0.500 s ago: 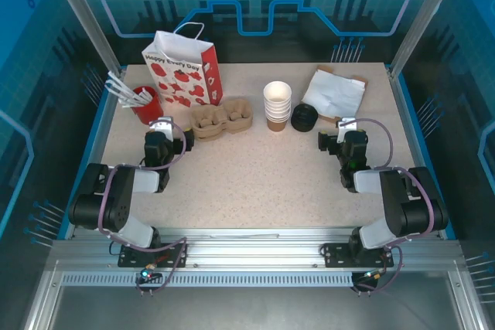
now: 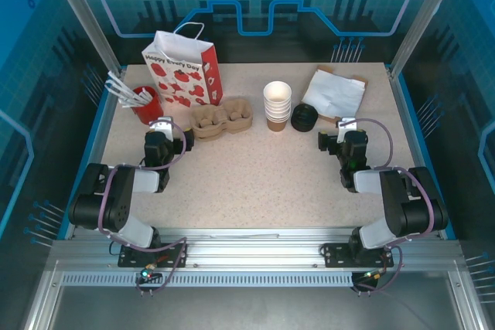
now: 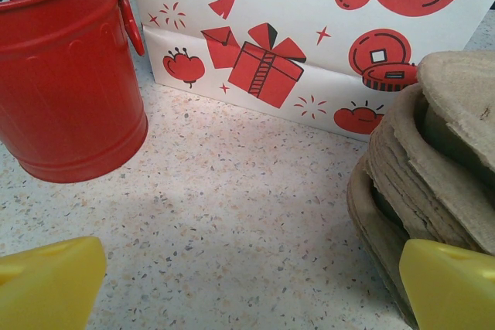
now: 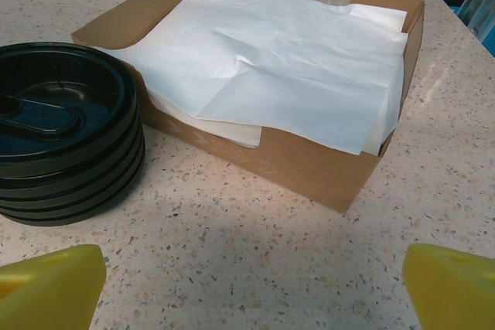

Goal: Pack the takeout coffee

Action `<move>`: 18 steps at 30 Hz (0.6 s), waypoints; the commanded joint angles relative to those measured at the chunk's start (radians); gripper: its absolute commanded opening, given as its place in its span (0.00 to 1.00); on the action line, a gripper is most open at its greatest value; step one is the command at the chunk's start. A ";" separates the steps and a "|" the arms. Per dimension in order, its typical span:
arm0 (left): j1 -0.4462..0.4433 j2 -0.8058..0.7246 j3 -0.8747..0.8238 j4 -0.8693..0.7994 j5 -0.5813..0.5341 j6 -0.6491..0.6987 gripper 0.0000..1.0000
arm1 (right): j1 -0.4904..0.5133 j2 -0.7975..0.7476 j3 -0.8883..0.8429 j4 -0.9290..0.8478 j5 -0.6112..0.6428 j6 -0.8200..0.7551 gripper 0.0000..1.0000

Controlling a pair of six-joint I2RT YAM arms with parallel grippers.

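The takeout coffee is out of view. My left gripper point(image 2: 164, 135) rests low at the table's left and is open, yellow fingertips point(image 3: 50, 284) wide apart over bare tabletop. It faces the red-and-white gift bag point(image 3: 309, 28), which stands upright at the back left point(image 2: 184, 69). My right gripper point(image 2: 346, 135) rests at the right, also open, with bare table between its fingertips point(image 4: 448, 287). A stack of lidless white cups point(image 2: 277, 103) stands at the back centre, with a stack of black lids point(image 2: 303, 118) just right of it, seen close in the right wrist view point(image 4: 66, 133).
A red bucket point(image 2: 145, 103) holding white wrapped sticks stands left of the bag point(image 3: 69, 90). Stacked brown pulp cup carriers point(image 2: 222, 119) lie beside the bag, close to my left gripper's right finger point(image 3: 433, 175). A cardboard box of white napkins point(image 4: 278, 75) sits back right.
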 commanded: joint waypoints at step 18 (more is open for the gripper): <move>0.013 -0.463 0.036 -0.482 -0.299 -0.259 0.99 | -0.009 -0.282 0.143 -0.446 0.132 0.147 1.00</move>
